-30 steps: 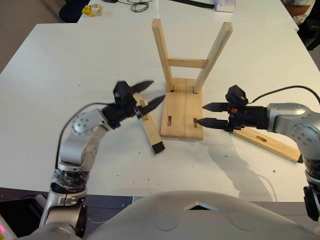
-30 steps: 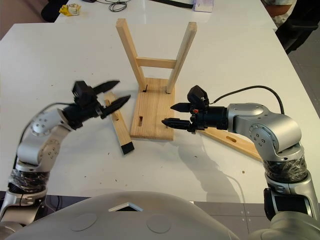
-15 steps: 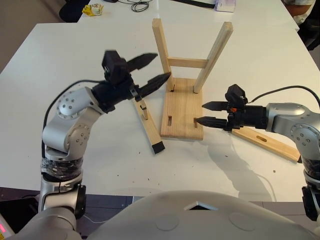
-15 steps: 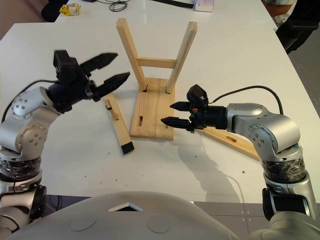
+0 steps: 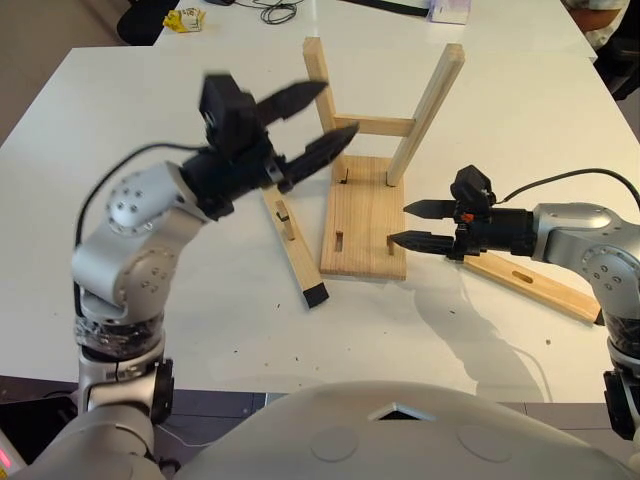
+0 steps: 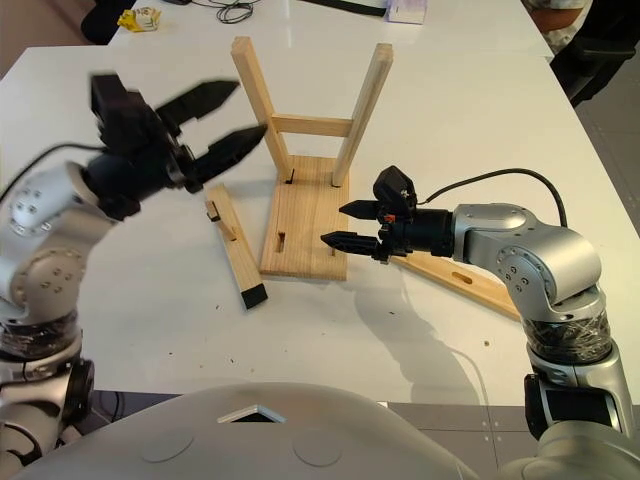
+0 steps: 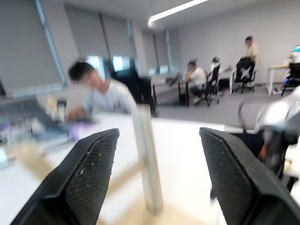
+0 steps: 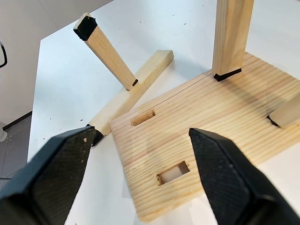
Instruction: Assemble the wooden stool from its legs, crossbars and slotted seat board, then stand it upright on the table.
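Head cam: the slotted seat board (image 5: pixel 362 222) lies flat on the white table (image 5: pixel 120 130). The left upright leg (image 5: pixel 316 60) and right upright leg (image 5: pixel 428 112) are plugged into its far end, tied by a crossbar (image 5: pixel 375 125). The left gripper (image 5: pixel 340 110) hangs over the board's far-left corner, spread wide and holding nothing. The right gripper (image 5: pixel 400 224) hovers at the board's right edge, also spread and empty. One loose leg (image 5: pixel 297 250) lies just left of the board, another (image 5: pixel 535 287) just right of it.

My worry is that the left claw is right beside that upright. One clip could lever the frame out of its slots.

Left wrist: dimpled black fingers (image 7: pixel 89 173), with the upright framed between them; contact is too blurry to call.

Right wrist: pale straight-grained wood, square-cut sticks and black foot caps (image 8: pixel 226 73). Two rectangular slots (image 8: pixel 143 117) at the board's near end sit unfilled.
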